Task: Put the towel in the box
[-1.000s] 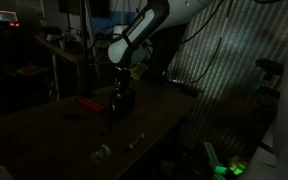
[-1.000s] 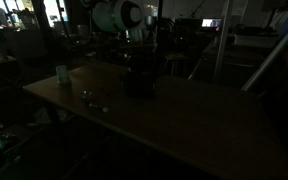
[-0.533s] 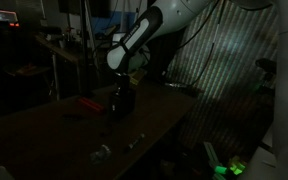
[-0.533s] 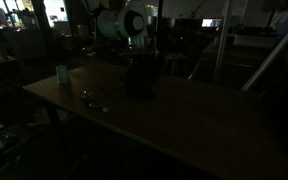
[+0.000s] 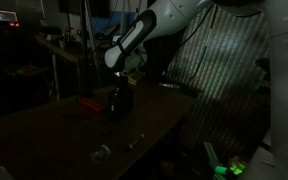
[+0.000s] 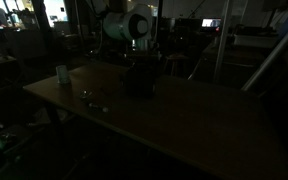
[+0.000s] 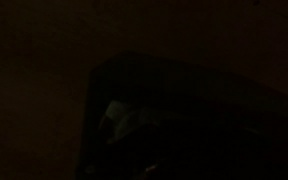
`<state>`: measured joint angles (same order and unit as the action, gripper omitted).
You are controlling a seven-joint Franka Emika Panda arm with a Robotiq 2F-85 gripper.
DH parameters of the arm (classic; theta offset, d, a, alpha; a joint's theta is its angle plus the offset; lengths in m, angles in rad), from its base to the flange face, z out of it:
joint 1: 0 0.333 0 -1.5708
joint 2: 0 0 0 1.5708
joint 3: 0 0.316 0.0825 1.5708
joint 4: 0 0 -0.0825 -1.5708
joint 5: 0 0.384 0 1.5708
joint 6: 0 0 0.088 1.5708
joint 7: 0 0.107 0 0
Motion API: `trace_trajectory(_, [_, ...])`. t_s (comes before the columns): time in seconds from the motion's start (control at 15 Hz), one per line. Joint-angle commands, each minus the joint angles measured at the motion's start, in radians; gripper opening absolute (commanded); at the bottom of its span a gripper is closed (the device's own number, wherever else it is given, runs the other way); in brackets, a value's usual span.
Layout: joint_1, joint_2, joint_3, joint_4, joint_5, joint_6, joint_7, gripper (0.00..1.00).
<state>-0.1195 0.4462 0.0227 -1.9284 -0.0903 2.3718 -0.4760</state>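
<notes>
Darkness fills the workshop; in an exterior view a box (image 5: 122,103) is made out on the table (image 5: 44,125), the gripper (image 5: 120,87) just above it, jaw spacing not discernible. In an exterior view a cup (image 6: 62,73) is seen well apart from the box. In the wrist view a pale crumpled shape, judged the towel (image 7: 119,118), is seen inside the box. Soft, light cloth is expected; a raised fold should be pinched.
</notes>
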Motion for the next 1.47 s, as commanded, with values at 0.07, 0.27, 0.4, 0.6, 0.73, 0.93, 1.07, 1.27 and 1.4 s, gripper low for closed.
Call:
trace_trajectory(0.07, [-0.029,0.016,0.014,0.021,0.038,-0.014,-0.031,0.00])
trace_trajectory(0.27, [-0.030,-0.042,0.000,-0.018,0.027,-0.004,-0.009,0.00])
trace_trajectory(0.4, [-0.031,-0.075,-0.007,-0.038,0.020,0.001,0.004,0.00])
trace_trajectory(0.6, [-0.031,-0.140,-0.020,-0.072,0.014,0.009,0.021,0.00])
trace_trajectory(0.73, [-0.030,-0.186,-0.030,-0.091,0.012,0.010,0.030,0.00])
trace_trajectory(0.93, [-0.028,-0.260,-0.046,-0.116,0.011,0.009,0.048,0.00])
trace_trajectory(1.07, [-0.024,-0.309,-0.061,-0.131,0.002,0.008,0.066,0.00])
trace_trajectory(1.27, [-0.018,-0.369,-0.074,-0.152,-0.005,0.011,0.093,0.00])
trace_trajectory(1.4, [-0.009,-0.399,-0.073,-0.173,-0.004,0.011,0.112,0.00])
